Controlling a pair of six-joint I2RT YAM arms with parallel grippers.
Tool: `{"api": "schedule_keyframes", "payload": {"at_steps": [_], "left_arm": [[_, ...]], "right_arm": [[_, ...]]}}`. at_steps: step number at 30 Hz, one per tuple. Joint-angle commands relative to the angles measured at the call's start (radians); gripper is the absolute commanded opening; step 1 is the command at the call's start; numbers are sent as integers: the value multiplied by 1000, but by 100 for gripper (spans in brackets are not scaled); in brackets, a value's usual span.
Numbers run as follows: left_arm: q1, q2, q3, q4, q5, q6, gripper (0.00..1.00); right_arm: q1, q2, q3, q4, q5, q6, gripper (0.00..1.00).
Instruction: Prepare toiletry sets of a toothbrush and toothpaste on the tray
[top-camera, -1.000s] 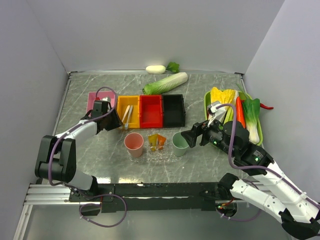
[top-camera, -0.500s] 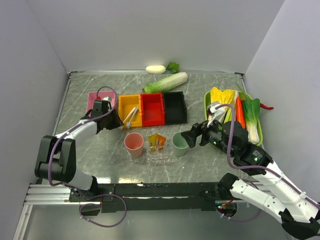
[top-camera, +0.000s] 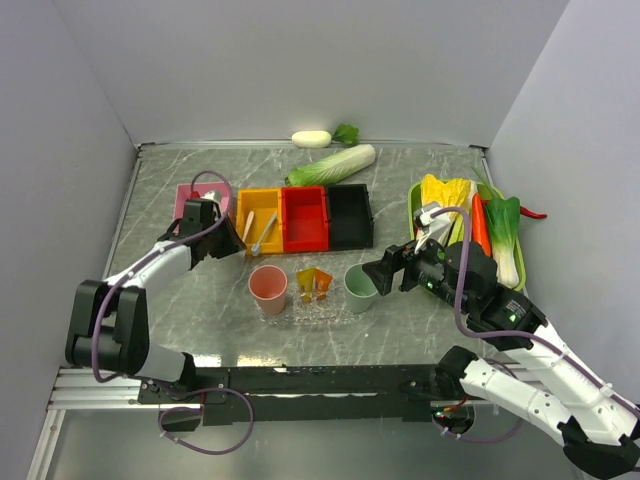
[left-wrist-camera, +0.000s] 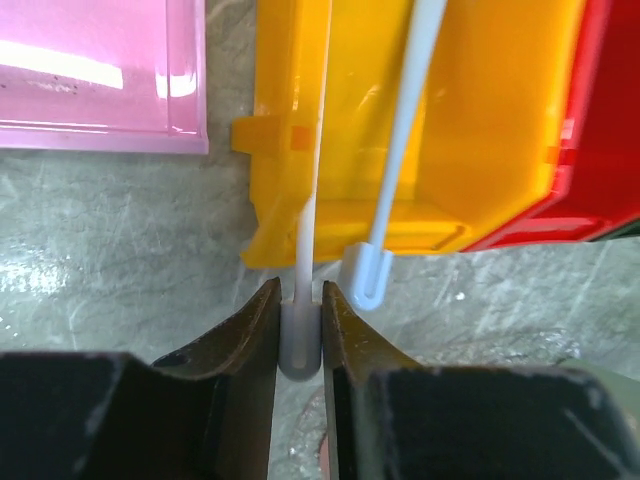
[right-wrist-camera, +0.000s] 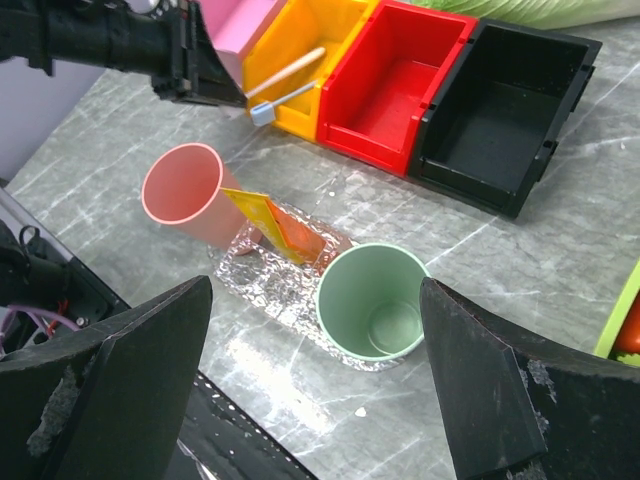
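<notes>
Two pale toothbrushes lie in the yellow bin (left-wrist-camera: 480, 130), their ends sticking out over its near wall. My left gripper (left-wrist-camera: 298, 305) is shut on the end of the left toothbrush (left-wrist-camera: 312, 150). The other toothbrush (left-wrist-camera: 400, 160) lies free just to its right. In the top view the left gripper (top-camera: 230, 243) is at the bin's left front corner. An orange toothpaste (right-wrist-camera: 297, 236) and a yellow toothpaste (right-wrist-camera: 252, 212) lean together on the clear tray (right-wrist-camera: 262, 290). My right gripper (right-wrist-camera: 315, 290) hangs open above the tray's right end, empty; the top view has this gripper (top-camera: 385, 272) by the green cup.
A pink cup (top-camera: 268, 288) and a green cup (top-camera: 360, 287) stand at the tray's two ends. Red (top-camera: 303, 220) and black (top-camera: 348, 218) bins sit right of the yellow one, a pink tray (top-camera: 186, 203) left. Vegetables fill a green tray (top-camera: 415, 210) at the right; a cabbage (top-camera: 333, 166) lies behind.
My left gripper has narrowed onto the end of the left toothbrush. The two toothbrushes, crossed before, now lie apart in the yellow bin. The right arm has not moved.
</notes>
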Motion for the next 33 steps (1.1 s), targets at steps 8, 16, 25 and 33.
{"api": "schedule_keyframes", "payload": {"at_steps": [8,16,25,33], "left_arm": [[0,-200,35,-75,35,-7,10],[0,-374,55,-182,58,-31,10],[0,-526,92,-271,156,-143,13],[0,-612,101,-314,242,-228,14]], "right_arm": [[-1,60,120,7,14,-44,91],[23,164,198,92,-39,-56,89],[190,388,347,220,15,-127,88],[278,667,555,227,-18,-101,87]]}}
